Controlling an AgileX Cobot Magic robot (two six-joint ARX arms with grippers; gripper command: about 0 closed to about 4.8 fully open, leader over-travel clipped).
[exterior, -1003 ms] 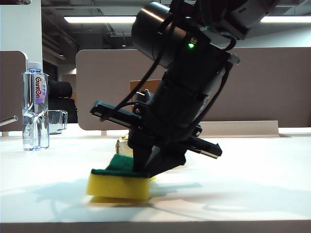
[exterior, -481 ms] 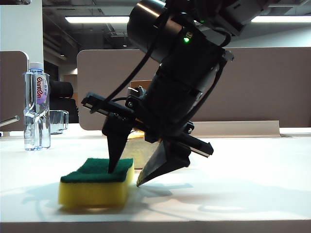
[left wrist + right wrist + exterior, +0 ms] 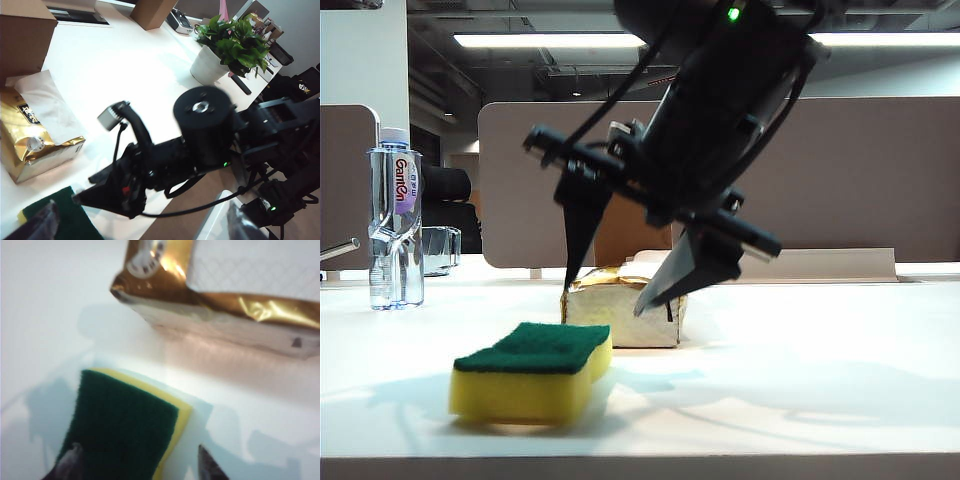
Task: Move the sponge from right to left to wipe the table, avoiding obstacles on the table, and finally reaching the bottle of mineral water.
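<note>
Yellow foam with a dark green scouring top, the sponge [image 3: 532, 372] is lying flat near the front edge of the white desk [image 3: 820, 390], touching nothing else. Above it and a little behind, the right end effector [image 3: 610, 285] is hanging in the air, its two dark pointed fingers [image 3: 582, 232] spread apart and gripping nothing, clear of the sponge. Just behind the sponge, a gold and silver tissue pack [image 3: 623, 305] is sitting on the desk, with white tissue showing at its top. A brown cardboard box [image 3: 632, 222] is standing behind the pack. Far off to the left of the exterior view, well apart from the sponge, the bottle of mineral water [image 3: 395, 220] is standing upright beside a clear glass container [image 3: 439, 248]. The left end effector [image 3: 145, 227] is appearing only as two blurred fingertips spread wide at the edge of its own wrist view, released, over the sponge's corner.
</note>
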